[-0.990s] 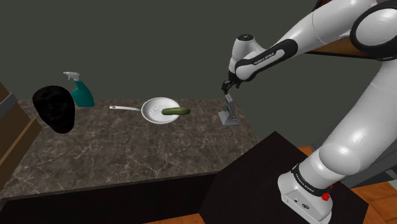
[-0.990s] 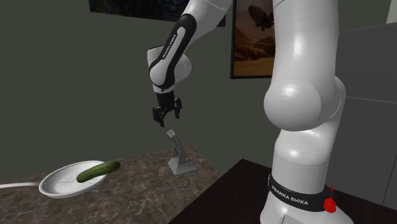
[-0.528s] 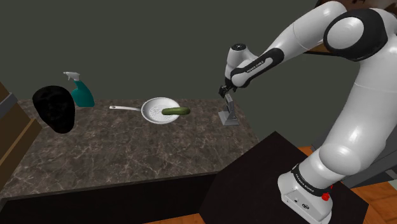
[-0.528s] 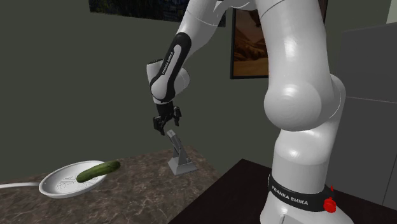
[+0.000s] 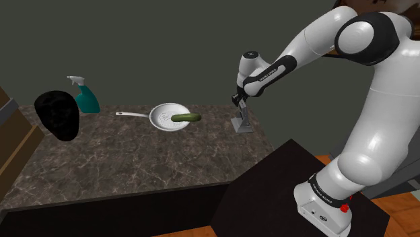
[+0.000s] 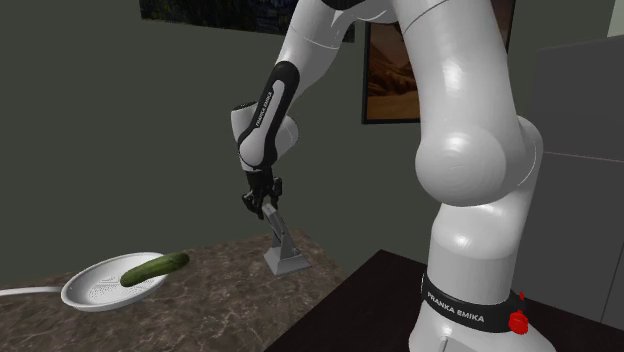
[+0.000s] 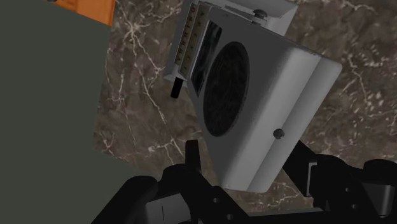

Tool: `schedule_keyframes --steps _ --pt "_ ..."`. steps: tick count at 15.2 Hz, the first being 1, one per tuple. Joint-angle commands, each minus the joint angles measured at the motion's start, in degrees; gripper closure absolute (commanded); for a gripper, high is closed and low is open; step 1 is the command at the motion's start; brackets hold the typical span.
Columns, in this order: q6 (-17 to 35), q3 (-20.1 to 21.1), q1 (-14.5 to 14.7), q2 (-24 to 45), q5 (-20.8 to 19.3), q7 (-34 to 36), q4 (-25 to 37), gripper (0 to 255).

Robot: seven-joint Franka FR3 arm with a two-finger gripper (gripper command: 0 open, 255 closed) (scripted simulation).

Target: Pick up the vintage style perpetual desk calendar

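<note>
**Grey calendar, now between the open gripper's fingers**

In the last second the gripper (image 6: 264,205) has come down from above the desk calendar (image 6: 284,252) to its top edge, and the arm's wrist has sunk with it. The calendar itself has not moved. In the wrist view the gripper is spread: its black fingers (image 7: 191,154) stand on both sides of the calendar's upper end. I cannot tell if they already touch it. In my judgement the approach is almost finished, and what remains is to close and then to lift.

The calendar stands on the counter (image 5: 121,161) at the far corner, near the dark wall and well apart from the pan (image 5: 159,118). It is a pale grey, smooth block that leans back on a sloped foot. It has a dark round face, a small knob and a row of narrow cream strips along one side. Its corners are rounded and the surface looks slippery, so I think a light grip could slide. The counter is dark brown stone with white veins. The pan is white and shallow, and a green cucumber (image 5: 186,118) lies across its rim.
</note>
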Motion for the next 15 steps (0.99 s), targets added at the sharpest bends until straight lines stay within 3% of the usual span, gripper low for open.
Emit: schedule_keyframes --steps 1,7,15 --pt "0.03 -0.01 -0.01 0.08 -0.02 -0.01 -0.03 255" --pt "-0.01 0.01 0.03 0.03 -0.02 0.04 -0.05 255" --pt "-4.66 1.13 -0.56 -4.90 2.28 -2.72 -0.13 255"
